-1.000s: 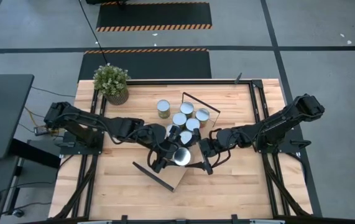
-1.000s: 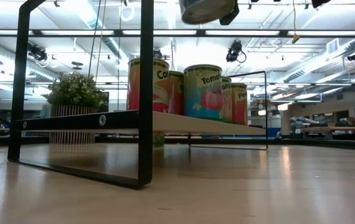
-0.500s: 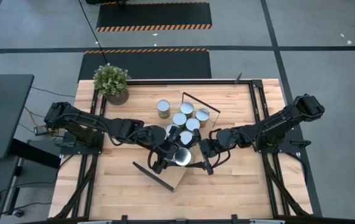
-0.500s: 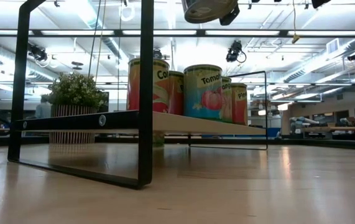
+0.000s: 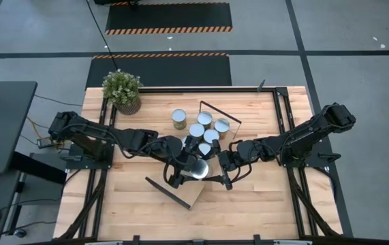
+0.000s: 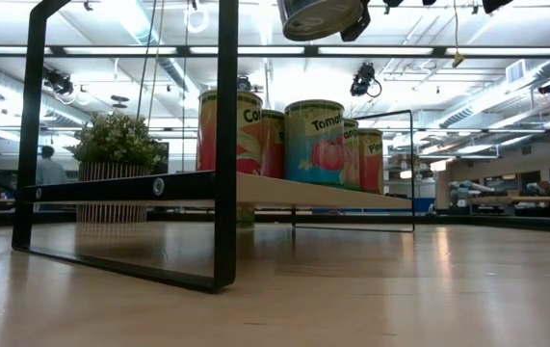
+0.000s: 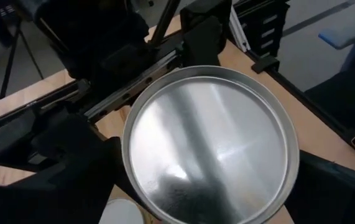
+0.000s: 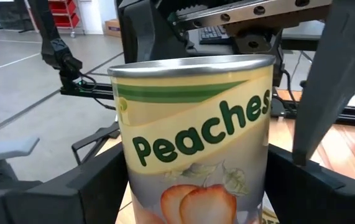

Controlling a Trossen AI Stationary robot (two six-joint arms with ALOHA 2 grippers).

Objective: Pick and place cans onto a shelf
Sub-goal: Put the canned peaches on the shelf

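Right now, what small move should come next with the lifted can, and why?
Probably lower the can straight down onto the shelf. It hangs in the air between the left gripper and the right gripper, over the shelf, beside the other cans already standing there.

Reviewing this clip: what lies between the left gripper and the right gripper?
One can, lifted over the shelf, sits between left gripper and right gripper; clearest in the high view.

My own arms are hiding the middle of the shelf [image 5: 195,196] from above, the low view's upper edge is cutting off the held can [image 6: 318,16], and my right gripper's [image 8: 189,186] fingertips are disappearing behind its label.
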